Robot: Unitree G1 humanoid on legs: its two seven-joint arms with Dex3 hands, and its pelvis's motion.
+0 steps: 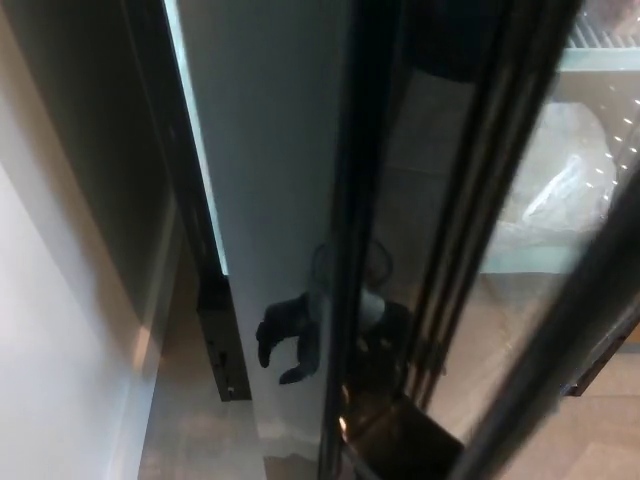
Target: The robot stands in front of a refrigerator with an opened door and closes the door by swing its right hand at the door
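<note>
One refrigerator (pixel 560 200), its glass front filling the right half of the head view, with two pale shelf edges visible at the right and bagged contents, too blurred to identify, behind the glass. One door (pixel 270 150), a pale panel seen nearly edge-on, running top to bottom through the centre; its dark frame edge lies just to the right. One light wall (pixel 60 330) along the left edge, with a narrow strip of floor (pixel 190 420) between the wall and the door. One black hand (pixel 290 340), low at the door's edge, fingers apart and curled, holding nothing; which arm it belongs to cannot be told.
</note>
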